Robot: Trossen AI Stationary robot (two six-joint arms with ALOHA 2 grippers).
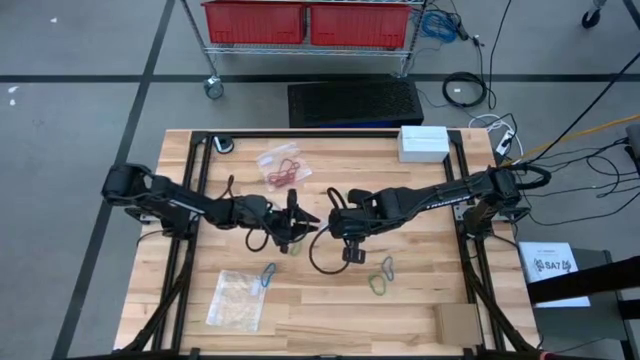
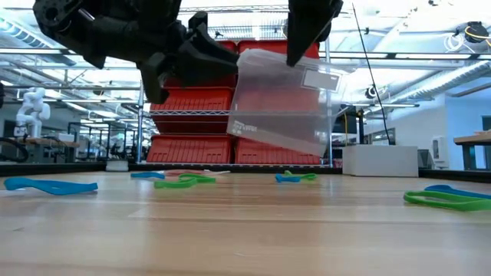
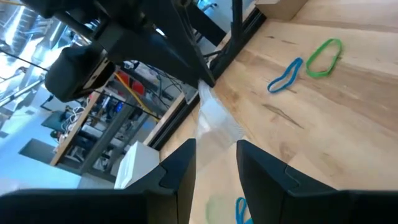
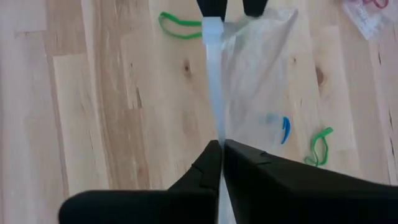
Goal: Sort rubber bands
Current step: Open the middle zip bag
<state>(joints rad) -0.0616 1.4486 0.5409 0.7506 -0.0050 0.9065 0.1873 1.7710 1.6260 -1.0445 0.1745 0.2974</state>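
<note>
A clear plastic bag (image 2: 280, 103) hangs in the air between my two grippers over the table's middle. My right gripper (image 4: 221, 149) is shut on its top strip. My left gripper (image 3: 216, 165) is open, one finger on each side of the strip's other end (image 3: 211, 118). Loose rubber bands lie flat on the wood: a blue one (image 1: 268, 275) and a green and blue pair (image 1: 384, 274) toward the near edge. They also show in the low view as blue (image 2: 50, 185) and green (image 2: 449, 201) loops. Red bands lie in a second bag (image 1: 284, 168). My right gripper pinches the bag's white top strip (image 4: 215, 127) between its two fingers, which lie along the strip. The bag is lifted clear of the table and hangs below the strip (image 2: 307, 65). My left gripper's fingers (image 3: 180, 171) stand astride the strip's other end. I cannot tell whether they touch it.
A third clear bag (image 1: 236, 300) lies flat at the near left. A white box (image 1: 423, 142) stands at the far right and a cardboard piece (image 1: 458, 322) lies at the near right. Black cable loops (image 1: 322, 258) hang under the grippers.
</note>
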